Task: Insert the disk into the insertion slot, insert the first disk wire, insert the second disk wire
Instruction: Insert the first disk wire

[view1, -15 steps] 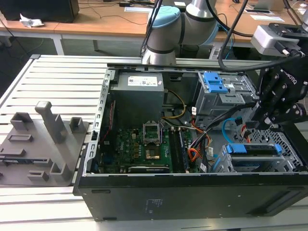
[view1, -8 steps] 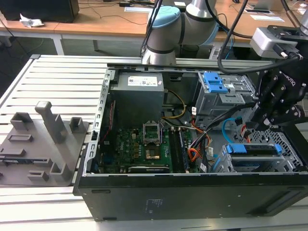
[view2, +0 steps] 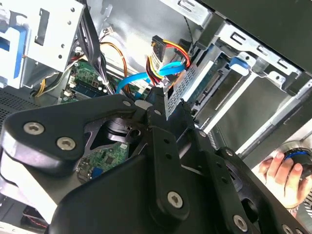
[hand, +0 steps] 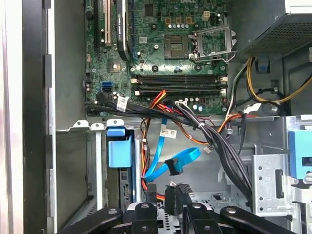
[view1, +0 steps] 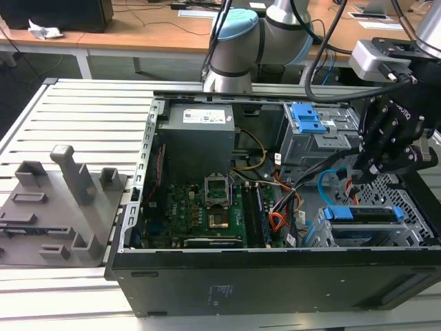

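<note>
One claw (hand: 170,207): black linkage, open near first disk wire (hand: 176,194) plug.
Disk (view1: 363,214): blue-bracketed, seated in perforated silver insertion slot (view1: 413,222), exterior view's lower right.
Second disk wire (hand: 190,156): flat light-blue loop, dark plug.

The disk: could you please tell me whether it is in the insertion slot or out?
In. The disk lies inside the insertion slot, with its blue bracket at the cage mouth.

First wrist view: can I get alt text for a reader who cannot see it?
A black robot gripper hangs over an open computer case, close to a looped, flat light-blue cable ending in a dark plug. Beside it, a blue-bracketed disk sits in a silver sheet-metal cage; a green motherboard lies beyond.
</note>
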`<state>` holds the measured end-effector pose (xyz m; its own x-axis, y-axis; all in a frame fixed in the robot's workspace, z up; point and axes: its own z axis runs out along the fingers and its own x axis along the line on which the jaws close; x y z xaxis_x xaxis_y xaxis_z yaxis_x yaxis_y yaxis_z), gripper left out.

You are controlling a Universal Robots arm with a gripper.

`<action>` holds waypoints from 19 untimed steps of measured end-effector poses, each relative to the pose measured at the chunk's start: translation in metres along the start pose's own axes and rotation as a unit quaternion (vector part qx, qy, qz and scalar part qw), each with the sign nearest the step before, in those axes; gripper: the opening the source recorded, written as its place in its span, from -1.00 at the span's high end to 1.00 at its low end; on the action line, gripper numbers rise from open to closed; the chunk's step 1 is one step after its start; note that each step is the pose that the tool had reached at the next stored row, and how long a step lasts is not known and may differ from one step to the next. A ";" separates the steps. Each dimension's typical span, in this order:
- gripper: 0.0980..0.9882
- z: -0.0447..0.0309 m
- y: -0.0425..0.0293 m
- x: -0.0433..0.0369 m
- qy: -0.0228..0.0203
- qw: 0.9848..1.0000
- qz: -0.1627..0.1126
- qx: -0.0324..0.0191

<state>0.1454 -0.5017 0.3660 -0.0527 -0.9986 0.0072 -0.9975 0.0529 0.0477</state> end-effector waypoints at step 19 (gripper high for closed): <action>0.54 0.0140 -0.0002 -0.0085 0.007 1.000 0.000 0.000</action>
<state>0.1455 -0.4933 0.3519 -0.0527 -0.9984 0.0212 -0.9975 0.0536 0.0469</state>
